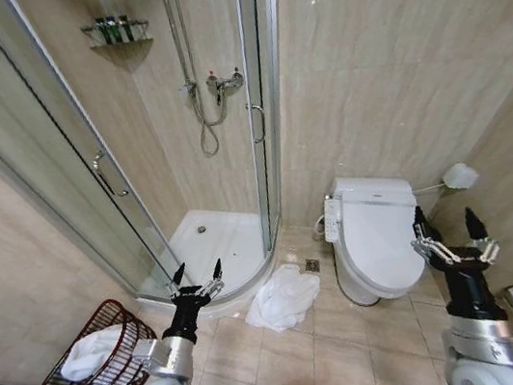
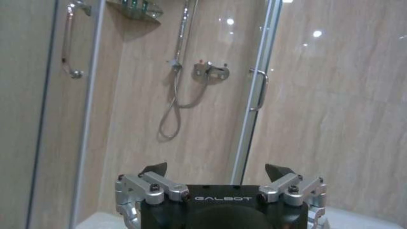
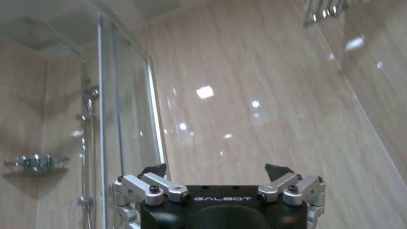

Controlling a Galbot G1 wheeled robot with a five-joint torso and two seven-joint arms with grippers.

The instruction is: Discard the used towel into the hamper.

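I hold both grippers raised with jaws spread and empty; the towel [image 1: 283,298] lies on the floor right of my nearer left gripper [image 1: 198,273], hamper [image 1: 103,358] to its left.

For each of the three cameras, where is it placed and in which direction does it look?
Head view: from the robot's head, down at towel, hamper, toilet; left gripper and right gripper show.
Left wrist view: past the open left gripper toward the shower mixer.
Right wrist view: past the open right gripper, up the wall.
Shared: the shower.
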